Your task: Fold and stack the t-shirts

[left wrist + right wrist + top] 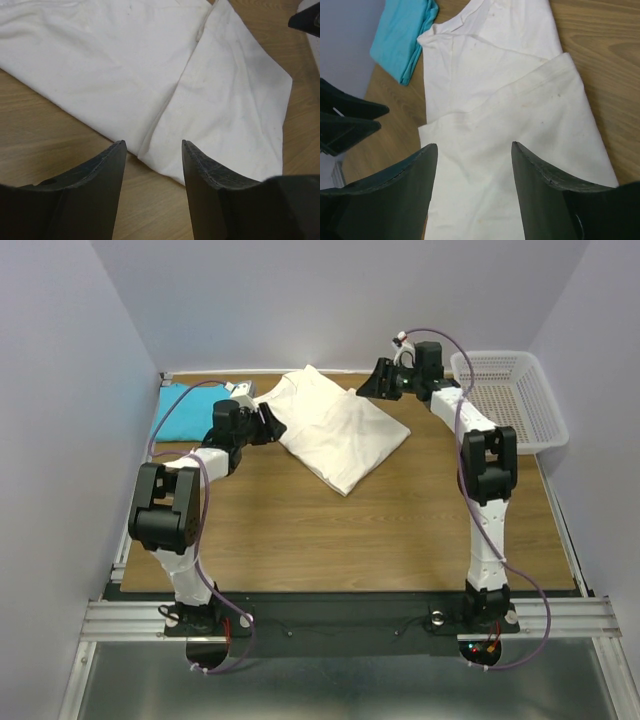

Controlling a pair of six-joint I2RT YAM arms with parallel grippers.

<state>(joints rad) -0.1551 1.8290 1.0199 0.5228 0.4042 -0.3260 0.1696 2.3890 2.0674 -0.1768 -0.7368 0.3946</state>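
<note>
Left gripper (152, 143): open, nothing between the fingers. The edge of the cream-white shirt (335, 425) lies just ahead of its fingertips, and a fold line runs away from the gap. It is held well above the wood, not touching it.

Right gripper (474, 145): also open and empty, over the shirt from the opposite side. A doubled flap lies under and ahead of its fingers, with the collar farther ahead.

The turquoise shirt (185, 410) is already folded. It lies off to the left gripper's outer side, close to the cream one but apart from it. The mesh basket (510, 400) is on the right gripper's outer side and plays no part in this step.

Step in hand, as I read it: another fold on the cream shirt (it looks part-folded, with the sleeves tucked in), then stacking.

To do it well:
- Bring each set of fingers in low at the cloth edge and pinch through all layers. Catching only the top flap would likely peel the earlier fold open.
- Grip near matching corners so the carried edge comes out straight.
- Lift both sides together and just clear of the table (350, 530), carry across, and lay down rather than drag, since soft cotton probably bunches and skews on wood.
- Let go only once the edges line up.
</note>
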